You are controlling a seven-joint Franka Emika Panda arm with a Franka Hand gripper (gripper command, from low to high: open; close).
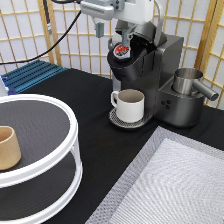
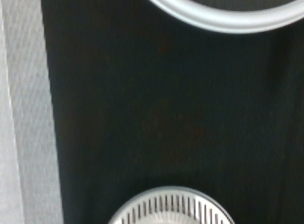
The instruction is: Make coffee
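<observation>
The coffee pod (image 1: 121, 50), white with a red-orange top, sits in the pod holder on top of the black coffee machine (image 1: 155, 75), whose lid is raised. My gripper (image 1: 112, 33) hangs in front of the machine at the exterior view's top, open and empty. A white mug (image 1: 131, 105) with a handle stands on the machine's round drip tray (image 1: 116, 120) under the spout. In the wrist view the slotted drip tray (image 2: 171, 207) shows on the black table cloth (image 2: 171, 110).
A white two-tier round stand (image 1: 55, 107) fills the exterior view's left, with a tan handleless cup (image 1: 7, 147) on it; its rim shows in the wrist view (image 2: 231, 22). A metal jug (image 1: 187, 80) sits on the machine's right. A grey mat (image 1: 175, 185) lies bottom right.
</observation>
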